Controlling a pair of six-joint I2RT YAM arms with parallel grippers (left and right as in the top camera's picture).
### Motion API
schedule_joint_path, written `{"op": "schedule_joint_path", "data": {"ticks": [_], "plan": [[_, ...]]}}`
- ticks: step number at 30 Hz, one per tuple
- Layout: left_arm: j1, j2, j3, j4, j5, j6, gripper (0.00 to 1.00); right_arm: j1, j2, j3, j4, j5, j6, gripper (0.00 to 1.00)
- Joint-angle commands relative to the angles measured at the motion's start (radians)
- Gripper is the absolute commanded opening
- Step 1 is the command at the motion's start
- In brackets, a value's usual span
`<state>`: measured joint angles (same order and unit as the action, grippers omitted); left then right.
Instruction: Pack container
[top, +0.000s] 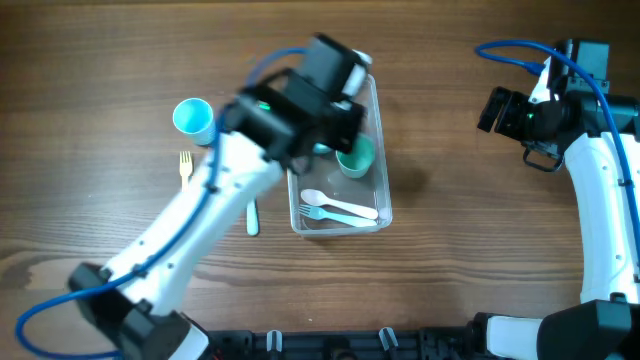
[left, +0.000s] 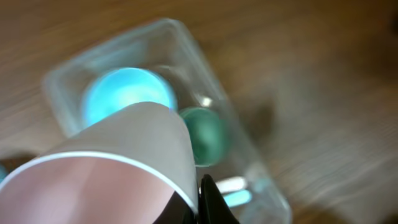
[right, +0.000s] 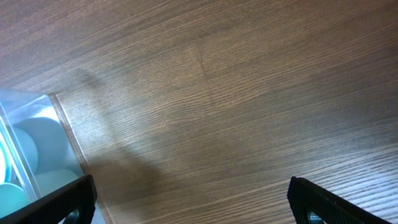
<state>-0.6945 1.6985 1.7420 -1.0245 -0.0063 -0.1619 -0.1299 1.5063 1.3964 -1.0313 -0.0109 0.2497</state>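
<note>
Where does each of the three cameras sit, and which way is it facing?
Overhead: above the table, looking straight down; the left arm and right arm show.
Left wrist: over the container, looking in past a held pink cup; both fingertips show.
Right wrist: low, facing bare tabletop; both spread fingertips show.
Shared: all three catch the container.

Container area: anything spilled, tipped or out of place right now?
Nothing spilled or damaged. The container sits flat with a teal cup and two utensils inside. A blue cup, yellow fork and teal utensil sit outside, to its left. The left end effector holds a pale cup over it.
</note>
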Motion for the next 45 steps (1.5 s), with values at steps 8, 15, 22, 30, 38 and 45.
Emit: {"op": "schedule_joint_path", "data": {"ticks": [8,15,22,30,38,45], "plan": [[-0.104,0.319,-0.008,0.087,-0.052,0.002,0.04,-0.004,0.002,-0.002,0.003,-0.012,0.015,1.0],[-0.104,0.29,-0.007,0.07,-0.06,0.001,0.4,-0.004,0.002,-0.002,0.003,-0.012,0.014,1.0],[-0.003,0.06,0.003,-0.06,-0.209,-0.063,0.54,-0.004,0.002,-0.002,0.003,-0.012,0.015,1.0],[0.52,0.134,-0.011,-0.193,-0.095,-0.156,0.66,-0.004,0.002,-0.002,0.003,-0.012,0.015,1.0],[0.629,0.353,-0.011,-0.048,-0.045,-0.042,0.64,-0.004,0.002,-0.002,0.003,-0.012,0.014,1.0],[0.63,0.463,-0.011,-0.032,-0.035,-0.025,0.18,-0.004,0.002,-0.002,0.003,-0.012,0.015,1.0]]}}
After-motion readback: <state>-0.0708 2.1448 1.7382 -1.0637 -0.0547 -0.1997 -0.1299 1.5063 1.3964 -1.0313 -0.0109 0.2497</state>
